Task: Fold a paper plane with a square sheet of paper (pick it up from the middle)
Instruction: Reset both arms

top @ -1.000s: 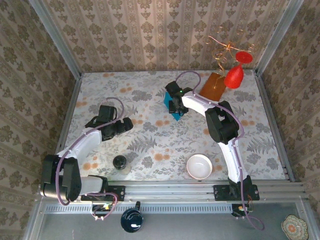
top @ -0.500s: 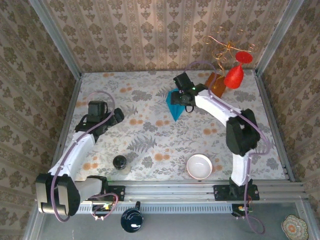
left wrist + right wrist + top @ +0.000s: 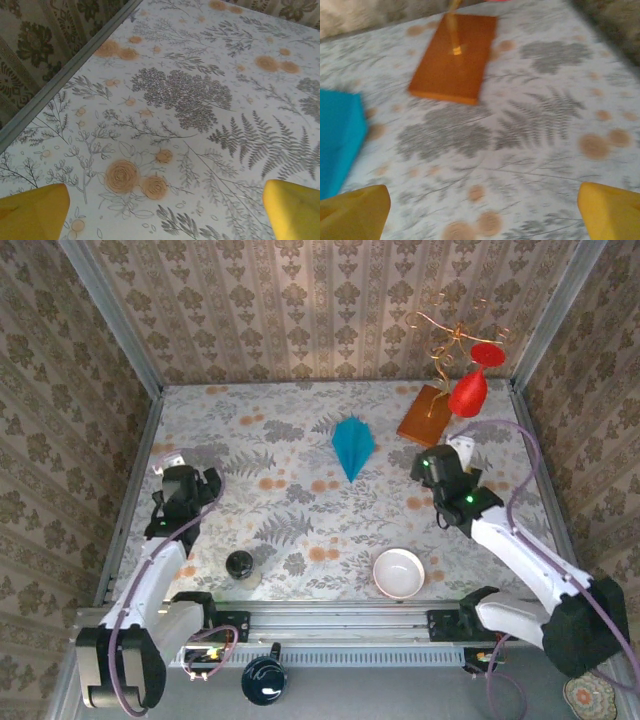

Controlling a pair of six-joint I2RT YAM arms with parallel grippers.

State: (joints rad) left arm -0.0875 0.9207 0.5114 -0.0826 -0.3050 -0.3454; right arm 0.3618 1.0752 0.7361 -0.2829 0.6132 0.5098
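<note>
Far centre of the table (image 3: 300,530): the paper plane (image 3: 352,445) lies flat on its own, a teal dart with its nose pointing toward me and a crease down the middle. Nothing is touching it.
Right gripper (image 3: 481,210): fingers spread wide with nothing between them. It hovers to the right of the plane, well apart, and the plane's edge shows at the left of its wrist view. I take it as standing off so the paper can't snag.
Left gripper (image 3: 162,210): also spread wide and empty, over bare table near the left wall. I'd say it's parked there to stay out of the way.
Orange-brown board (image 3: 455,57): ahead of the right fingers, beside the plane but not touching it.
Progress: the folds look finished, so I judge the job done or very nearly.
</note>
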